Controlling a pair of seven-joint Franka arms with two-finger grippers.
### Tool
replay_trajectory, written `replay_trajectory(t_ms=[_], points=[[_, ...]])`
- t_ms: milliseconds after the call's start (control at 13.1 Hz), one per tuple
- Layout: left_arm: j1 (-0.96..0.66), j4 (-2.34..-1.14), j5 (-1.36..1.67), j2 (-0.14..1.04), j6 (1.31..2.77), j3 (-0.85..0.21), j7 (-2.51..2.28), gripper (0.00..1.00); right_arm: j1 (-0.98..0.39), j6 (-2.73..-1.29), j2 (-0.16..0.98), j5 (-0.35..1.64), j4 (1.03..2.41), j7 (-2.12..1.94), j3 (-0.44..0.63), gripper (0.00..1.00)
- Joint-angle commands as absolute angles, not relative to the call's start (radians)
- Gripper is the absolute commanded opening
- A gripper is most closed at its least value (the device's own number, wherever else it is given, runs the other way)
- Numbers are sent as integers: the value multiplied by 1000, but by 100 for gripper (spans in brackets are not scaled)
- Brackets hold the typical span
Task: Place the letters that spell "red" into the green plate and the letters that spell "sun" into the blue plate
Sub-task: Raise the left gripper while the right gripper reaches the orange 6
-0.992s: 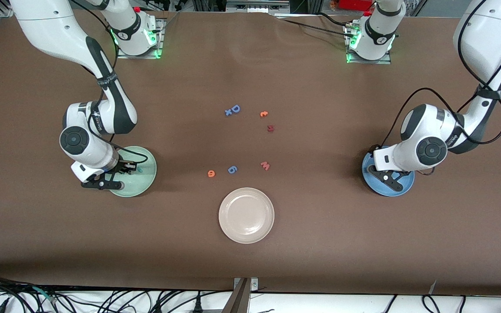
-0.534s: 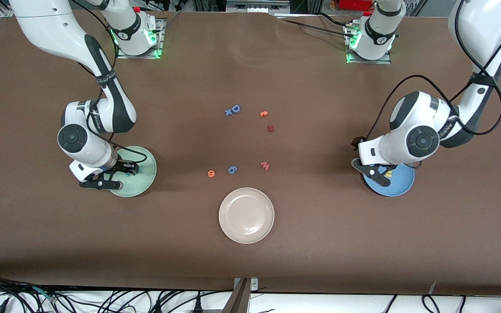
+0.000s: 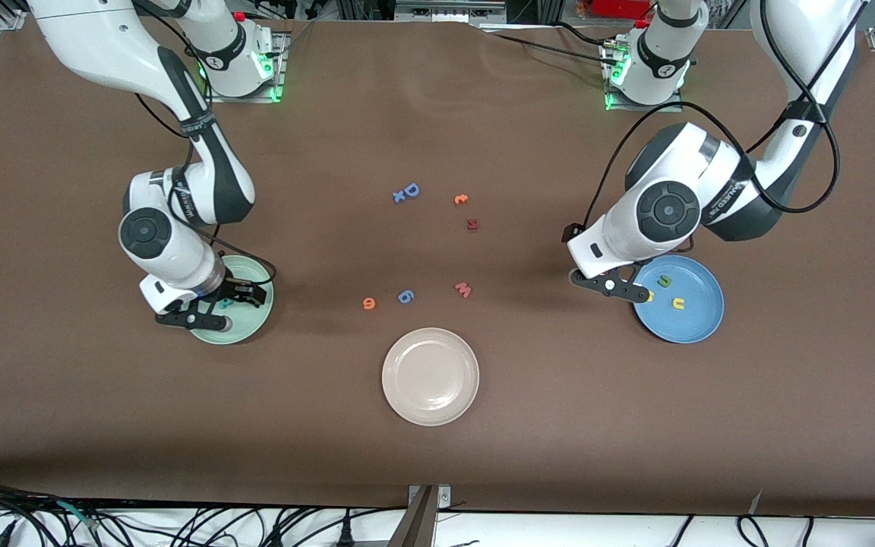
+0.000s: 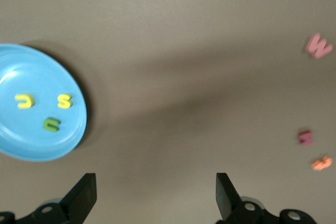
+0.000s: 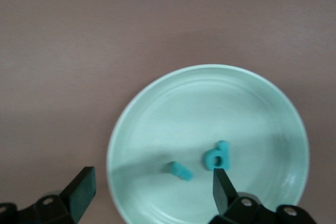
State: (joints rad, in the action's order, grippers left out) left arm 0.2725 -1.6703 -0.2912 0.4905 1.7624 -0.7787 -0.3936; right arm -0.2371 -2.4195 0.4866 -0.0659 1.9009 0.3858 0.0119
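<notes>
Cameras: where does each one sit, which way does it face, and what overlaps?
Front view: high, across the table, facing both arm bases; shows both arms, the right gripper over the green plate, the left gripper beside the blue plate.
Left wrist view: on the left wrist, looking down past open jaws at the table and blue plate.
Right wrist view: on the right wrist, looking down past open jaws into the green plate.
Shared: the blue and green plates each appear in front and one wrist view.
</notes>
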Motion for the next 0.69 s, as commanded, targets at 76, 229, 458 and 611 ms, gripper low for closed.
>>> replay_trajectory(t_ms=[76, 229, 458, 611], points=[[304, -1608, -268, 430, 1634, -788, -503, 100, -248, -2398, 492, -54, 1850, 503, -37, 99], [369, -1553, -182, 411, 1631, -790, -500, 100, -290, -2364, 523, -54, 1798, 587, -40, 99], [430, -1514, -106, 382, 1631, -779, -497, 100, -350, -2312, 590, -55, 1679, 727, -40, 99], [422, -1502, -110, 359, 1599, -773, -492, 100, -379, -2313, 630, -54, 1632, 790, -40, 99]])
